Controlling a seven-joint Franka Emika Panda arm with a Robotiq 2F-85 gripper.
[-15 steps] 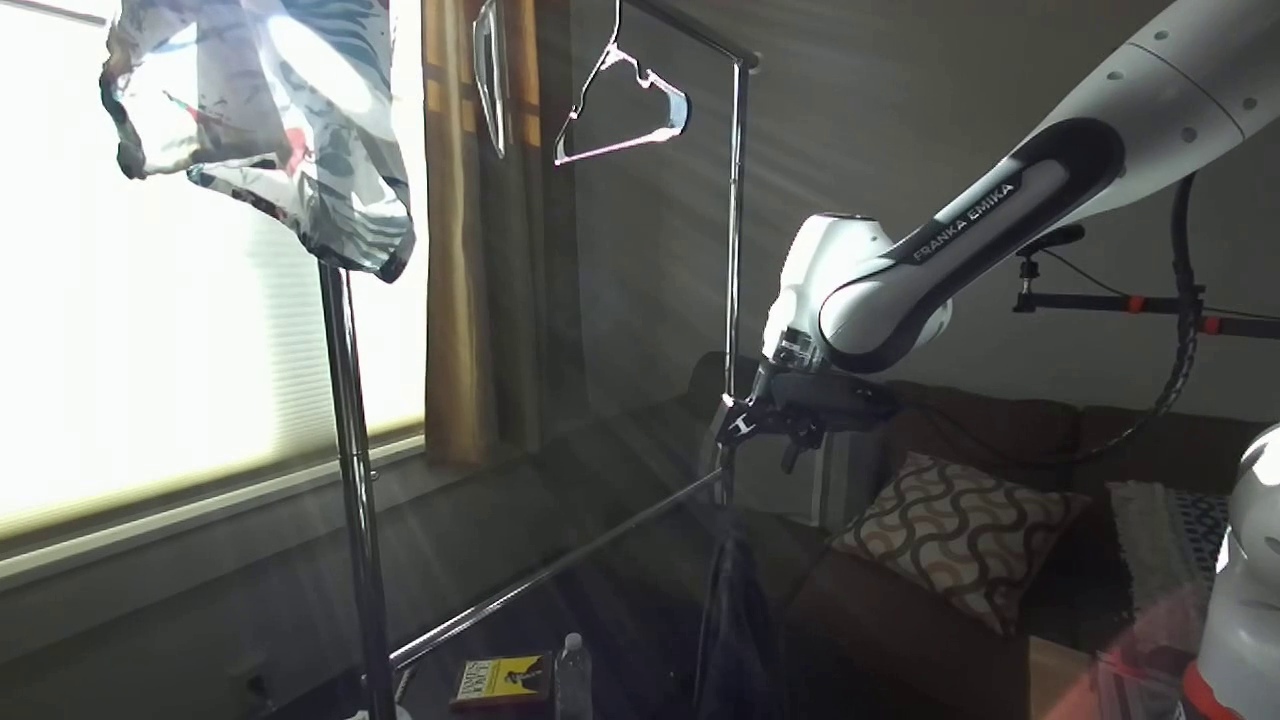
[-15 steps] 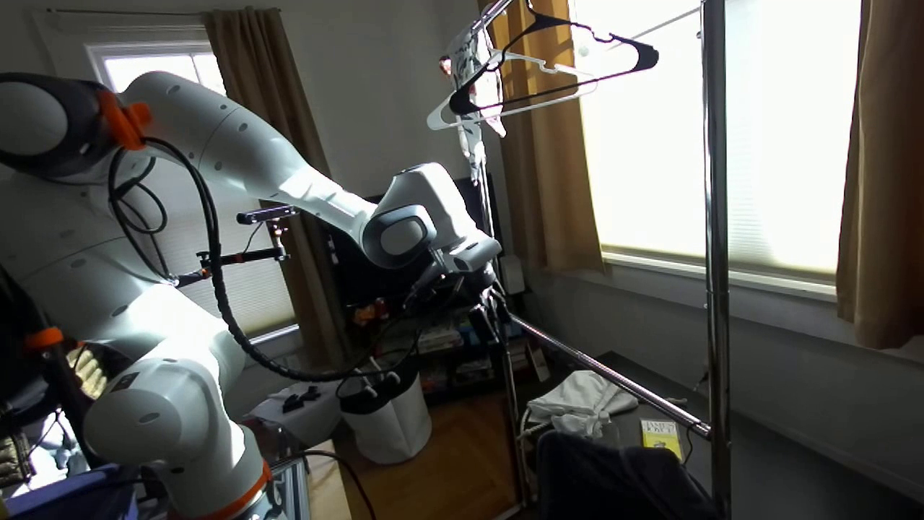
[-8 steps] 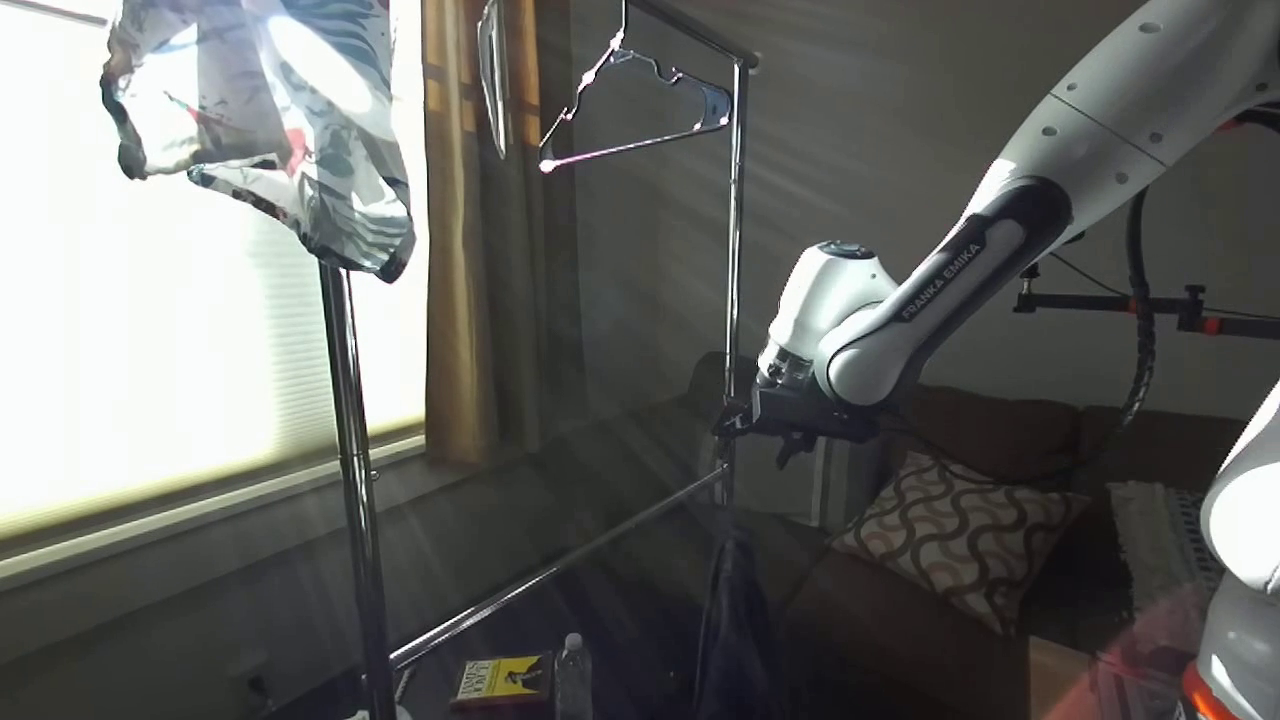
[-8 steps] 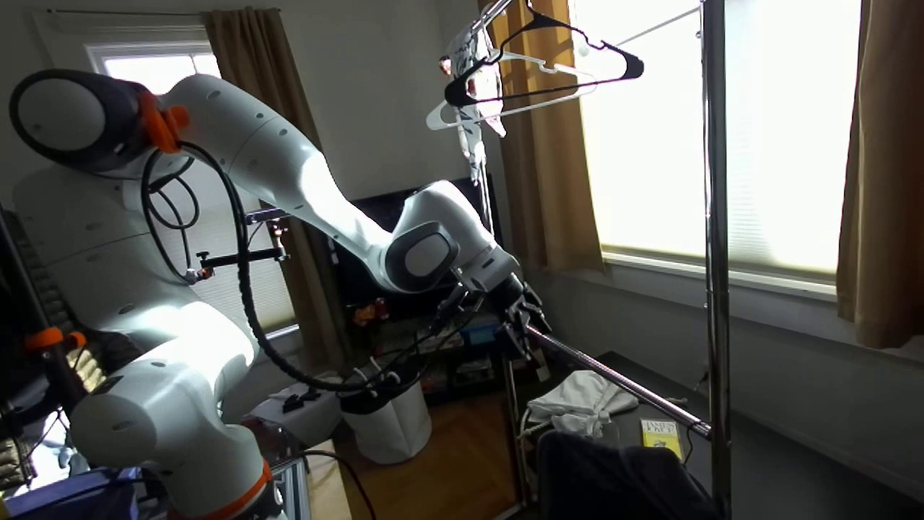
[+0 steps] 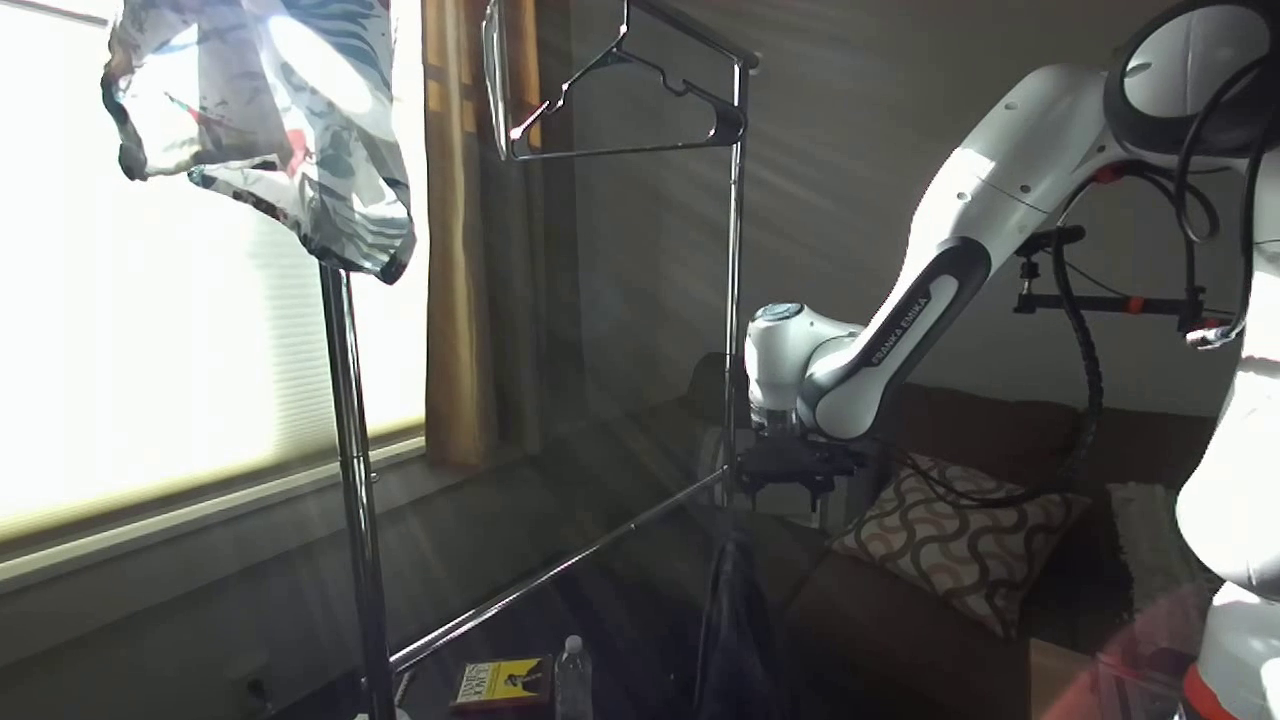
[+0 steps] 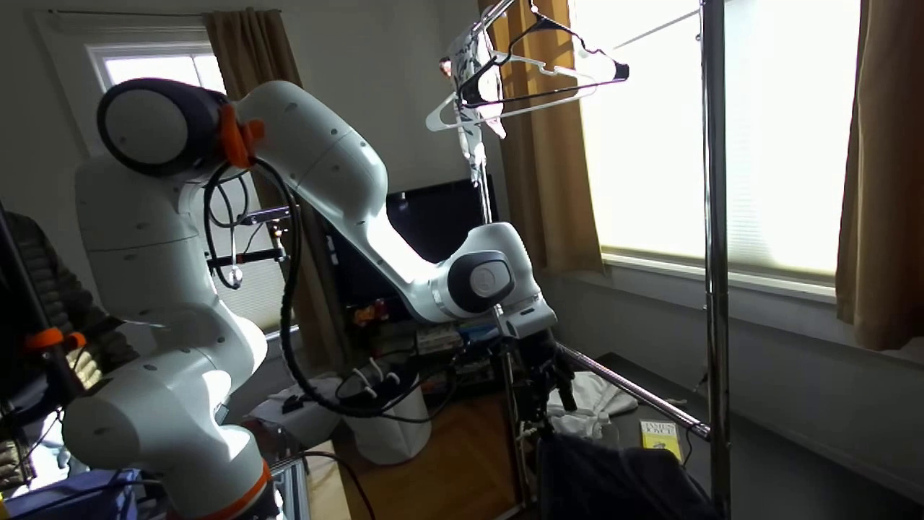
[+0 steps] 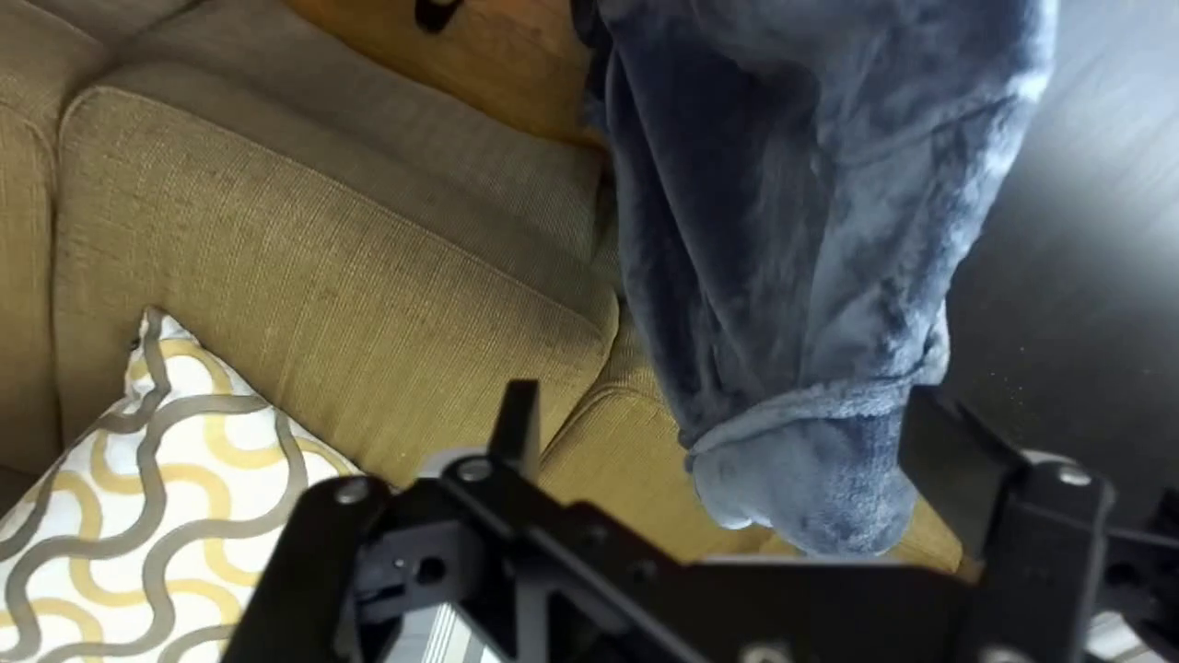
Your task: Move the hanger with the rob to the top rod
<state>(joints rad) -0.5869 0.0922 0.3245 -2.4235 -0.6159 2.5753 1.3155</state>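
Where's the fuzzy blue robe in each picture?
In an exterior view, the robe: bottom, just right of middle.
In an exterior view, the robe: bottom, farther right.
In the wrist view, the robe: right of middle, from the top down.
Shared landmark: the gripper, in all three.

The arm (image 6: 325, 162) is white (its cable (image 6: 286, 310) is black)

Home, living room. Wrist view: sofa (image 7: 304, 295) 10 o'clock, patterned pillow (image 7: 161, 525) 8. In an exterior view: curtained window (image 6: 650, 159), 2 o'clock.
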